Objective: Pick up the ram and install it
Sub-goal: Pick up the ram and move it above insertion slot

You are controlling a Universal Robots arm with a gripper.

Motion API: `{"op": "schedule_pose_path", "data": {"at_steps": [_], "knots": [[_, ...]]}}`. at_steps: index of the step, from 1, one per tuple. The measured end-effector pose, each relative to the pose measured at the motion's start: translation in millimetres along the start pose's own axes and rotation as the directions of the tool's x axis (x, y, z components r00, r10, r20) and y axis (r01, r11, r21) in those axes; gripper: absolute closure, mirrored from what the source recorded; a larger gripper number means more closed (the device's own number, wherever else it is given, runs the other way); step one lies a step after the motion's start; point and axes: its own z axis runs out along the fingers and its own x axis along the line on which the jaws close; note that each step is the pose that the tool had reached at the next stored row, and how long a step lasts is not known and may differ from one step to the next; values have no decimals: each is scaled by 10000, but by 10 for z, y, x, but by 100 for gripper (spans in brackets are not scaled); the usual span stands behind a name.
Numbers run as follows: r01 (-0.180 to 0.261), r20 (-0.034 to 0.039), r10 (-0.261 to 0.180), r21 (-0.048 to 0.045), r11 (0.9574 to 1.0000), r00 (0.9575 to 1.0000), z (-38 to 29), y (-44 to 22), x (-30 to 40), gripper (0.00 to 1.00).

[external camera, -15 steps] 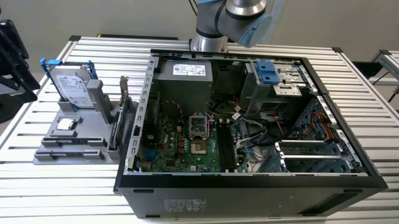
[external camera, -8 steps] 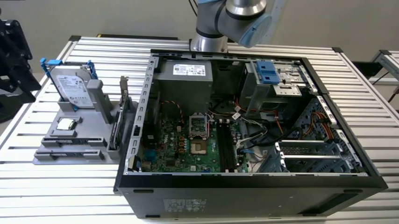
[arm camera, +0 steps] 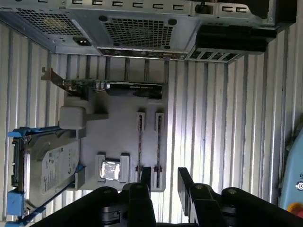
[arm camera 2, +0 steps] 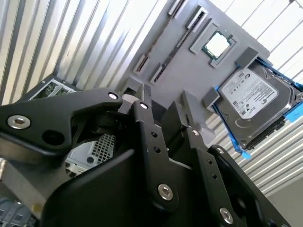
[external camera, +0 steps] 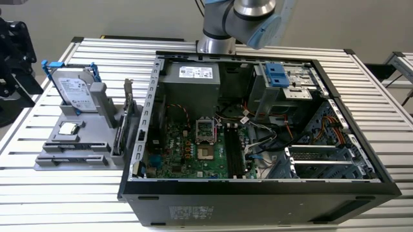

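The ram [arm camera: 140,142] stands on edge in a narrow slot of the grey holder [arm camera: 118,137] and appears as a thin strip. A second like strip [arm camera: 158,137] sits in the slot beside it. My gripper [arm camera: 164,178] hovers above the end of these slots, open, with nothing between its black fingers [arm camera: 144,176]. In the second wrist view the gripper [arm camera 2: 161,111] is also open over the holder [arm camera 2: 189,71]. The open computer case [external camera: 258,188] holds the motherboard with its dark memory slots [external camera: 233,154].
On the holder [external camera: 71,162] lie a silver hard drive with a blue bracket [external camera: 74,92], a small square processor [external camera: 67,128] and an upright graphics card [external camera: 125,116]. The arm [external camera: 245,14] reaches in from behind the case. All of it rests on a ribbed aluminium table [external camera: 65,193].
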Motion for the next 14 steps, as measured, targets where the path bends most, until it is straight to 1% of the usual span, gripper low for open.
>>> {"op": "schedule_pose_path", "data": {"at_steps": [2, 4, 8, 11, 12, 14], "knots": [[-341, 20, 341, 3, 9994, 9994, 0, 0, 0, 0], [-659, 40, 659, 6, 9978, 9978, -1, 0, 0, 0], [-1217, 73, 1217, 8, 9926, 9925, 0, 0, 0, 0], [-1620, 98, 1620, 9, 9868, 9867, 0, 0, 0, 0], [-1716, 104, 1716, 9, 9852, 9851, -1, 0, 0, 0], [-1751, 106, 1750, 9, 9846, 9845, -1, 0, 0, 0]]}}
